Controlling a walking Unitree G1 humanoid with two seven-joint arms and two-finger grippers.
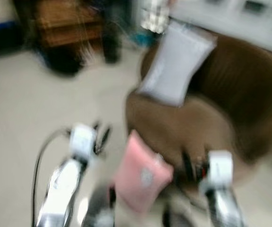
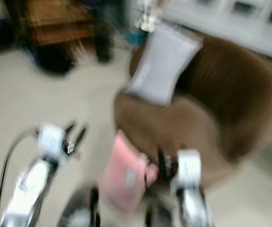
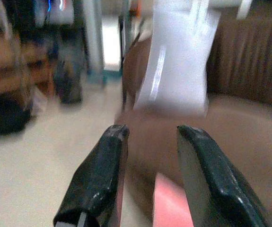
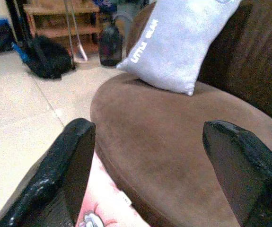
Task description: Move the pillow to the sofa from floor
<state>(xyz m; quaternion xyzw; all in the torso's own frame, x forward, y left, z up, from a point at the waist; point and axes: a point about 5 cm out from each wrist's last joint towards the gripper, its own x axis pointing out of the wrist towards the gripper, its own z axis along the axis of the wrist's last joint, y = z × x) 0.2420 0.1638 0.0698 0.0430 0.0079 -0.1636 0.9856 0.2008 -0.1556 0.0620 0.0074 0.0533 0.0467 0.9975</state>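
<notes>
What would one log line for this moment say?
pink square fabric pillow: low against sofa front | brown round upholstered sofa: grey pillow on seat | left gripper: open | right gripper: open, right of pink pillow | head views: blurred

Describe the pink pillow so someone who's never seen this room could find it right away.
Find the round brown sofa with a pale grey pillow propped against its back. At the sofa's front edge, low down between the robot's two arms, leans the pink pillow. It is the only pink thing here, smaller than the grey one, with a small pale patch on its face.
</notes>
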